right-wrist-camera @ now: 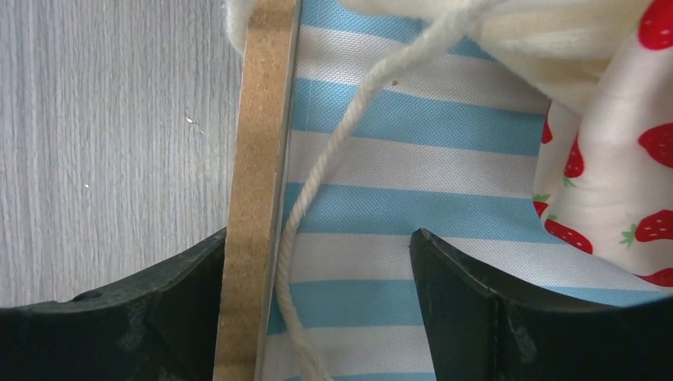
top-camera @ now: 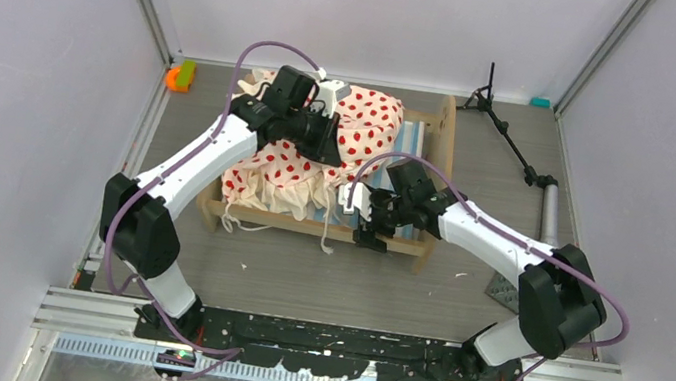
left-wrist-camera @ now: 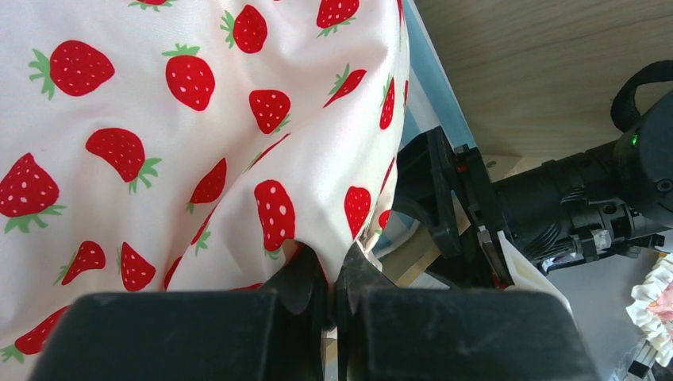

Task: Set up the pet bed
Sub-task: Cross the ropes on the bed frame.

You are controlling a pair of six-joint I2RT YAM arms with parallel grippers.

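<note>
On the table [top-camera: 300,281] we see the pet bed [top-camera: 444,131], its strawberry-print bedding [top-camera: 369,124] heaped over the striped mattress [right-wrist-camera: 413,119]. Our left gripper [left-wrist-camera: 333,290] is clenched on a fold of bedding; our right gripper [right-wrist-camera: 317,246] gapes wide, straddling the wooden side rail [right-wrist-camera: 258,159].

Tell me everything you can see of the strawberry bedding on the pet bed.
The bedding is cream cloth printed with red, green-leafed strawberries, with a ruffled edge and loose cream cord. It lies bunched on the striped mattress, leaving part of it bare. The left gripper is shut on one fold.
</note>
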